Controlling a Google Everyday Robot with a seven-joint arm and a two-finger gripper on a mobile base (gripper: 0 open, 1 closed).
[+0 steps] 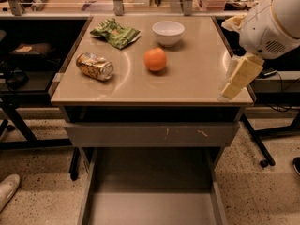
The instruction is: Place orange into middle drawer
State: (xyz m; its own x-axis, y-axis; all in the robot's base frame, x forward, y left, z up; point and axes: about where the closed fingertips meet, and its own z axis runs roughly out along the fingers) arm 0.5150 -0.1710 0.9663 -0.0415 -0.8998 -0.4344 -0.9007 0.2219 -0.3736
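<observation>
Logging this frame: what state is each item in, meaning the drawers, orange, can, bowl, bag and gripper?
orange: whole, resting on the table, not gripped
middle drawer: pulled open
drawer front above it: shut, scratched
can: crushed, lying on its side
bowl: upright
bag: crumpled, lying flat
gripper: at the table's right edge, apart from the orange

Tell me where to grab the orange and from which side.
Probably best to take the orange across its widest middle, coming down from above. It is round, so no side offers a handle, and it sits free on the table; only the bowl stands close behind it. The claw hangs at the table's right edge, off to the orange's right.
</observation>
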